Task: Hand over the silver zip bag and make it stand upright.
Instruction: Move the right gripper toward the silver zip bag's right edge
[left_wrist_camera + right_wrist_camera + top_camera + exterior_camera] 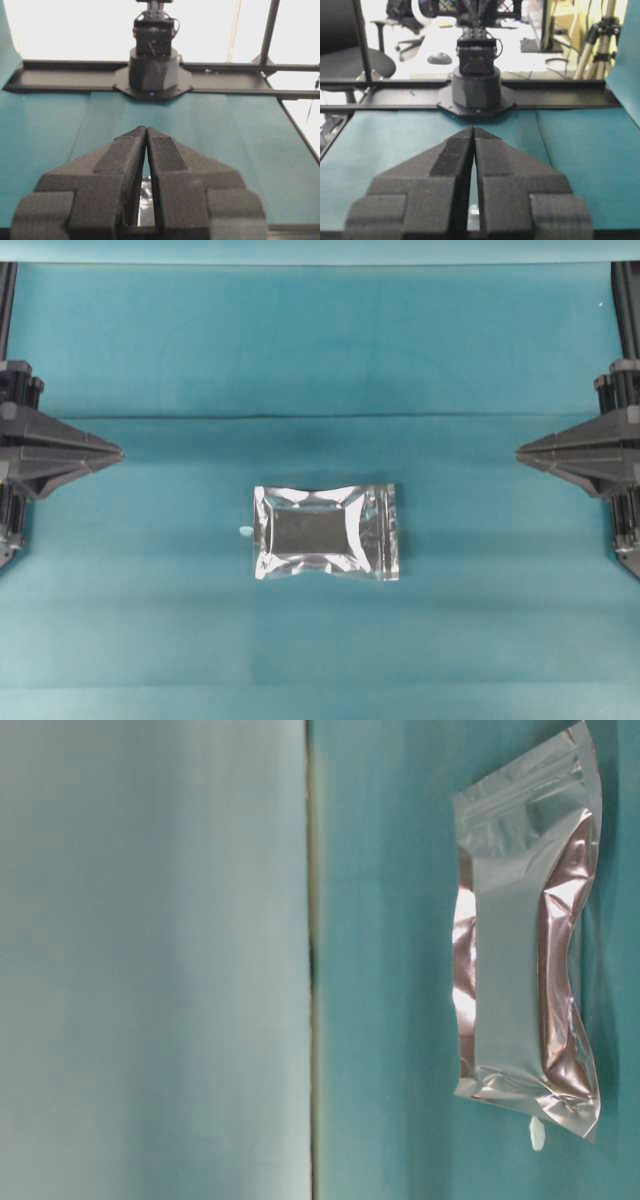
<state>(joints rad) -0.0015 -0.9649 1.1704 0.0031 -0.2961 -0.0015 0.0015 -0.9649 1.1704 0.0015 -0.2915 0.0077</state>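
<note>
The silver zip bag [326,532] lies flat on the teal cloth near the middle of the table, its darker grey panel facing up. In the table-level view the silver zip bag [527,935] appears at the right. A sliver of it shows through the slit between the left fingers [146,210]. My left gripper [118,453] rests at the left edge, shut and empty, well apart from the bag. My right gripper [520,452] rests at the right edge, also shut and empty. In the wrist views the left gripper [145,128] and right gripper [473,128] have tips touching.
A tiny pale fleck [244,530] lies just left of the bag. A fold line in the cloth [320,418] runs across the table behind the bag. Each wrist view shows the opposite arm's base [153,70] at the far table edge.
</note>
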